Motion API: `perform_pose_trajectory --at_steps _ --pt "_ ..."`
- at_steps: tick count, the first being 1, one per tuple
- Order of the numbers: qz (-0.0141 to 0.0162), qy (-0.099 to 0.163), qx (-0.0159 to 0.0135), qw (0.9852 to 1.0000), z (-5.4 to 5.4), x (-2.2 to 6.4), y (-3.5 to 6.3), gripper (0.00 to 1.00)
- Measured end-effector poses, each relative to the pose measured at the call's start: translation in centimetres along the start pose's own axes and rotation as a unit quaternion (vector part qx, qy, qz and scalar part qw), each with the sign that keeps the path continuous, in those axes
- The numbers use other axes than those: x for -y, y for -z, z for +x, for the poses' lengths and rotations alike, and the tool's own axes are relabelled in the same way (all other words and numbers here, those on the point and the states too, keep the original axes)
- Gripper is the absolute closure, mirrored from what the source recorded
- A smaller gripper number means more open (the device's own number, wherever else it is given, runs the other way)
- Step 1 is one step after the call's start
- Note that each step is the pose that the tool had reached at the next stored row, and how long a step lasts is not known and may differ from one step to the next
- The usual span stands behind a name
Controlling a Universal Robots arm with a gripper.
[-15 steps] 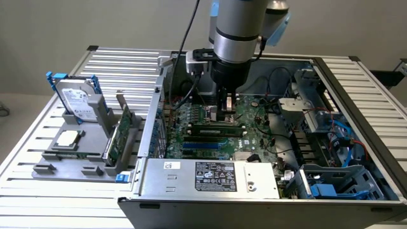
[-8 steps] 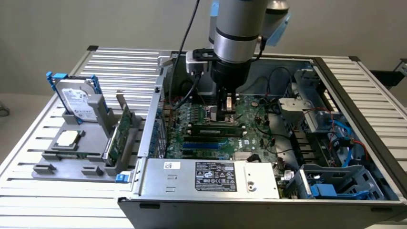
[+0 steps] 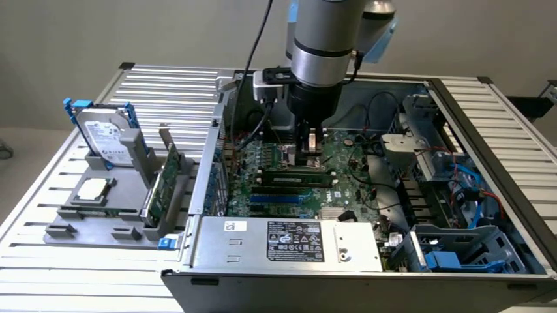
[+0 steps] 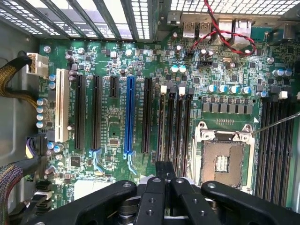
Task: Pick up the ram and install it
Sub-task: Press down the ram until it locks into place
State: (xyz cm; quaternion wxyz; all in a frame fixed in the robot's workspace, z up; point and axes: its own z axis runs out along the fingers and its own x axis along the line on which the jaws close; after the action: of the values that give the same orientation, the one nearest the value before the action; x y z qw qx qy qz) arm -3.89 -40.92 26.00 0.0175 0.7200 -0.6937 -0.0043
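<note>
My gripper (image 3: 309, 155) reaches down into the open computer case, its tips just above the motherboard (image 3: 348, 186). In the wrist view the fingers (image 4: 164, 171) are pressed together over the near end of the row of black memory slots (image 4: 174, 124), and I see nothing between them. In the exterior view a long, narrow dark-green stick, apparently the ram (image 3: 296, 175), stands on edge along a slot right below the gripper tips. Whether the tips touch it I cannot tell.
A bare processor socket (image 4: 222, 159) lies beside the memory slots, and a blue slot (image 4: 129, 115) and black expansion slots lie on their other side. The power supply (image 3: 287, 241) covers the left part of the case front. On the exterior view's left, a grey fixture (image 3: 96, 212) holds a hard drive (image 3: 109, 137) and an expansion card (image 3: 165, 182).
</note>
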Motion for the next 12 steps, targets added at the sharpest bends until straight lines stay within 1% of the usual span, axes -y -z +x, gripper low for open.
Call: perform_pose_trajectory --at_steps 4,10,12 --pt "-0.0005 0.0 -0.0002 1.0 0.0 -0.06 -0.45 0.89" --pt "-0.0007 0.0 -0.0007 1.0 0.0 -0.26 -1.49 0.89" --pt "-0.0013 0.0 -0.0008 1.0 0.0 -0.28 -1.76 0.89"
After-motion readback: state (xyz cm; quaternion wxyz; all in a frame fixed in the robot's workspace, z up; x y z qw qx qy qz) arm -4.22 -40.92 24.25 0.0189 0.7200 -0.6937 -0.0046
